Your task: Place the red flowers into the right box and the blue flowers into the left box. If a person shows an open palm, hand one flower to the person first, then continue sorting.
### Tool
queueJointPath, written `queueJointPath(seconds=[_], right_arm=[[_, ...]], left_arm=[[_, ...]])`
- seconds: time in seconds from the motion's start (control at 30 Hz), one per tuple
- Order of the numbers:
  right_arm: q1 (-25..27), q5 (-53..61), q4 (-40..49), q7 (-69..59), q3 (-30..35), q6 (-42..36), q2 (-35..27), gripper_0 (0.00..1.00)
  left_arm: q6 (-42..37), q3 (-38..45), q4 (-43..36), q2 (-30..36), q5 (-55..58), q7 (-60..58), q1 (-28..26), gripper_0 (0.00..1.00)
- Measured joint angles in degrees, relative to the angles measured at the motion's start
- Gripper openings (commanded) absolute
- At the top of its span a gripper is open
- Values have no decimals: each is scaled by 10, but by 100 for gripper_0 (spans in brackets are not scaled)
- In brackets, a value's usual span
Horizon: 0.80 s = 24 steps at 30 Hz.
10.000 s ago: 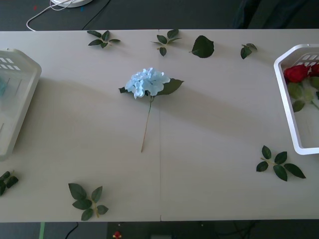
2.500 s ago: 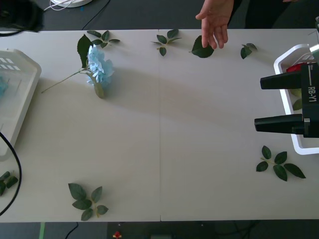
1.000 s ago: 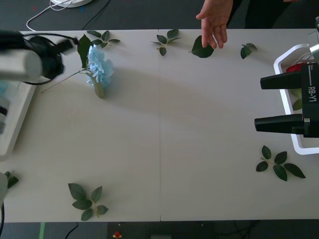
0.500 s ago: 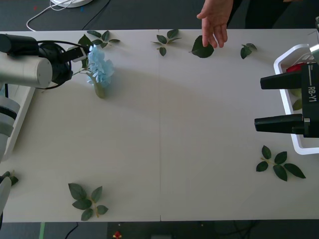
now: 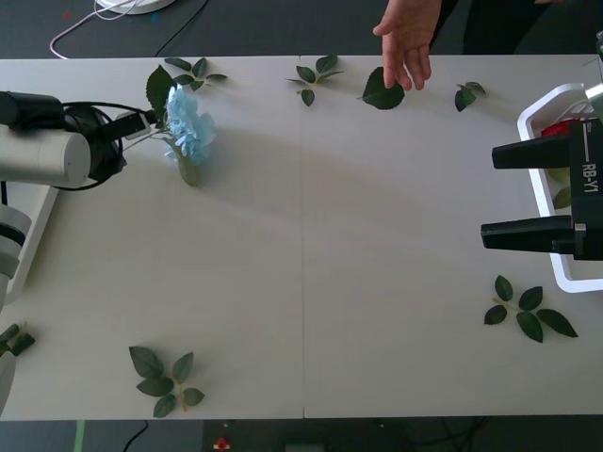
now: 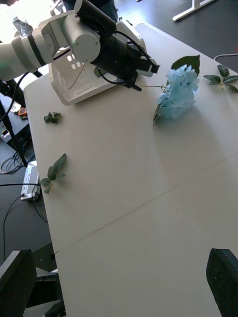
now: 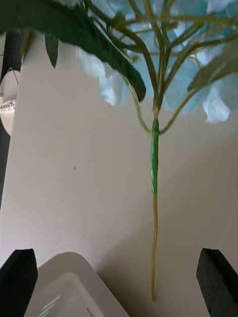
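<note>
Two leaf sprigs lie nearest on the table (image 5: 301, 282): one at near left (image 5: 162, 379), one at near right (image 5: 525, 312), just beside the right box.

Right gripper (image 5: 490, 193): parked at the right side of the table, over the inner rim of the right box (image 5: 533, 188). Black fingers (image 5: 523, 153) released, spread well apart, pointing toward table centre. In the right wrist view both tips sit at the corners (image 6: 223, 280), with nothing between them.

Right box holds red flowers (image 5: 558, 126), partly hidden by the gripper.

Left gripper (image 5: 141, 124): reaching in from the left edge, low over the table, at the stem of the blue flower (image 5: 188, 125). In the left wrist view its fingers (image 7: 17, 275) are parted wide, the thin stem (image 7: 154, 208) running between them, touching neither. Not grasping.

Blue flower lies on the table at far left, head toward the middle, stem trailing toward the left arm. A large dark leaf (image 5: 157, 88) stands beside the head.

Left box (image 5: 28, 212): at the left edge, mostly covered by the left arm.

Far edge: more loose sprigs (image 5: 316, 77). A person's hand (image 5: 407, 38) reaches in over the far edge, fingers spread, hanging over a single big leaf (image 5: 382, 92).
</note>
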State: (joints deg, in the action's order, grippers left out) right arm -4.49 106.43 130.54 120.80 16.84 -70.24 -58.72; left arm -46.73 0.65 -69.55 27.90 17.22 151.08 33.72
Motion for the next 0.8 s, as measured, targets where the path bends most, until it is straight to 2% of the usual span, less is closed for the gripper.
queueJointPath(seconds=[0.13,0.27,0.33,0.43,0.8], right_arm=[[0,0,0,0,0,0,0,100],[0,0,0,0,0,0,0,100],[0,0,0,0,0,0,0,100],[0,0,0,0,0,0,0,100],[0,0,0,0,0,0,0,100]], left_arm=[[46,0,17,-5,-13,0,-2,93],[173,0,86,-15,-14,0,-2,93],[210,0,122,-21,-14,0,-2,93],[221,0,150,-28,-14,0,-2,93],[228,0,150,-34,-13,0,-1,93]])
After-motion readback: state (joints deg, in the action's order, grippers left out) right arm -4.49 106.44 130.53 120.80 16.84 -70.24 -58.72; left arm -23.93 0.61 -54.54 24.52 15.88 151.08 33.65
